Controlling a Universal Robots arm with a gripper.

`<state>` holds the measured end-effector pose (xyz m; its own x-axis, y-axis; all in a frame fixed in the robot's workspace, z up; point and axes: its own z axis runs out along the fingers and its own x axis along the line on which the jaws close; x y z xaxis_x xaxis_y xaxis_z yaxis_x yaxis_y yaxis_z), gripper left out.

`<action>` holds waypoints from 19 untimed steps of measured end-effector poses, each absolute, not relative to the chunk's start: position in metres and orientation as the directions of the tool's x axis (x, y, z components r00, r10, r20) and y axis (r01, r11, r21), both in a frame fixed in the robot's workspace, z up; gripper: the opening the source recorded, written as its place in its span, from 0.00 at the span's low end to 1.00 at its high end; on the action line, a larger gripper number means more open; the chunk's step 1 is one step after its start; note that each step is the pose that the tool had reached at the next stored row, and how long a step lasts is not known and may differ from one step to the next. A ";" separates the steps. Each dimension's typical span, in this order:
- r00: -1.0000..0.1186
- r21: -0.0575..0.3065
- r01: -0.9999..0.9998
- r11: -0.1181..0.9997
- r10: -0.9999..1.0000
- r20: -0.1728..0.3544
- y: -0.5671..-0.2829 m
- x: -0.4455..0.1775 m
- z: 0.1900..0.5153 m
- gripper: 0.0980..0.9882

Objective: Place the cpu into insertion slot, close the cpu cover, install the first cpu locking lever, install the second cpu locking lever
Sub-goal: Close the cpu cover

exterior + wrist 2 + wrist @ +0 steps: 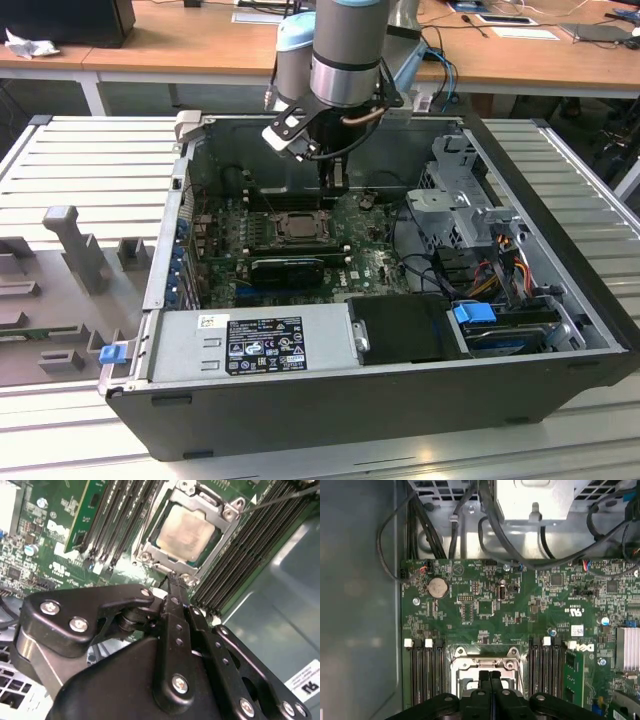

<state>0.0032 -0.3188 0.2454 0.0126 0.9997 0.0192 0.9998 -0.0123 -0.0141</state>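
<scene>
I get bright, even room light; inside the computer case (pixel 400 400) the motherboard (pixel 372 262) sits dimmer, and glare washes the cpu (pixel 187 532) pale.

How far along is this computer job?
The cpu sits in the insertion slot, with the cpu cover lying over it. The shut jaws are at the cover's edge. A thin locking lever looks unlatched.
</scene>
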 end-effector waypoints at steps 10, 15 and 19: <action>-0.025 -0.014 1.000 0.026 0.999 0.025 -0.319 -0.016 0.230 0.01; -0.028 -0.009 1.000 0.028 0.999 0.024 -0.321 -0.024 0.229 0.01; -0.030 -0.007 1.000 0.031 0.999 0.024 -0.322 -0.027 0.228 0.01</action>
<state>-0.0271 -0.3223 0.2283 -0.0305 0.9992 0.0242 0.9995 0.0306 -0.0067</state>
